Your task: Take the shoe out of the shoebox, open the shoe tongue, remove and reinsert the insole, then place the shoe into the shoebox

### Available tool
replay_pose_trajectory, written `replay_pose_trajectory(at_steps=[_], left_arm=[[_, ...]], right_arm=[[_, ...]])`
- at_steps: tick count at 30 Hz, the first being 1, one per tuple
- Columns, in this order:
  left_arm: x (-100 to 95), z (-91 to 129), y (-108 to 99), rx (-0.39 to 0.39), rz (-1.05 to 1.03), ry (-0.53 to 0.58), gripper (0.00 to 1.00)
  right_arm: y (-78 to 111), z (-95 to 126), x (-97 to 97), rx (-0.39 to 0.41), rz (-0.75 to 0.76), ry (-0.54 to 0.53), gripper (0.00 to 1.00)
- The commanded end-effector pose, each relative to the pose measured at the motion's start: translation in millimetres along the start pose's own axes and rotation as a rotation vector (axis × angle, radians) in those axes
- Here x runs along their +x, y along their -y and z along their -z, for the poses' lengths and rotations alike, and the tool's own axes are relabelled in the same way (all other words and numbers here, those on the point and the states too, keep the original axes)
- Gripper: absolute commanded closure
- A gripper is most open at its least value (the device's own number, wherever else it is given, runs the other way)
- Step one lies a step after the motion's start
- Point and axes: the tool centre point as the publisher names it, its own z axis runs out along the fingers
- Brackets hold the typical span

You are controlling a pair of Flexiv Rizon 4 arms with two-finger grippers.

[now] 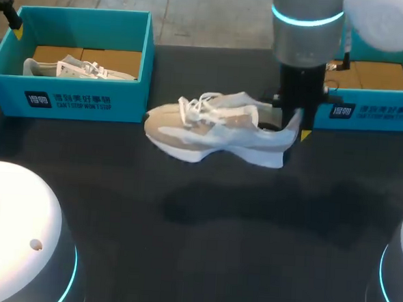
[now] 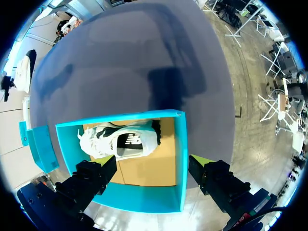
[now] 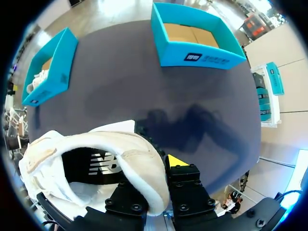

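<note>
A white and beige shoe [image 1: 209,131] hangs just above the dark table's middle, toe to the left, with its shadow below it. My right gripper [image 1: 295,126] comes down from the far side and is shut on its heel. In the right wrist view the heel collar [image 3: 139,163] sits between the fingers of the right gripper [image 3: 159,168]; one yellow tip shows outside it, and the dark insole [image 3: 96,166] shows inside. The left gripper [image 2: 151,166] hangs open above the left teal shoebox [image 2: 180,159], over a second shoe [image 2: 120,139] lying in it.
The left shoebox [image 1: 82,96] with the second shoe [image 1: 76,68] stands at the far left. Behind my right arm stands another teal shoebox [image 1: 375,114], whose cardboard floor [image 3: 192,33] shows bare. Dark table [image 1: 202,247] spreads in front of the held shoe.
</note>
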Motion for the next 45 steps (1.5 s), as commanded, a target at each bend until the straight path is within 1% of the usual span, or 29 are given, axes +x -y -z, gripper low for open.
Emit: replay_pose_trajectory(at_steps=[1,29,30,36,37,38,45], left_arm=[[0.0,1,0,0.0,-0.001,-0.002,0.0],[0.0,1,0,0.0,-0.001,-0.002,0.0],[0.0,1,0,0.0,-0.001,-0.002,0.0],[0.0,1,0,0.0,-0.001,-0.002,0.0],[0.0,1,0,0.0,-0.001,-0.002,0.0],[0.0,1,0,0.0,-0.001,-0.002,0.0],[0.0,1,0,0.0,-0.001,-0.002,0.0]], right_arm=[[2.0,-9,6.9,0.013,0.011,0.0,1.0],[2.7,-9,7.1,0.019,0.013,0.007,1.0],[3.2,-9,10.1,0.008,0.015,0.011,1.0],[-0.1,-27,16.9,-0.017,-0.005,0.027,1.0],[5.0,-27,23.3,-0.017,-0.01,0.029,1.0],[5.5,-30,25.5,-0.021,-0.014,0.03,1.0],[3.7,-62,39.4,-0.014,-0.002,0.047,1.0]])
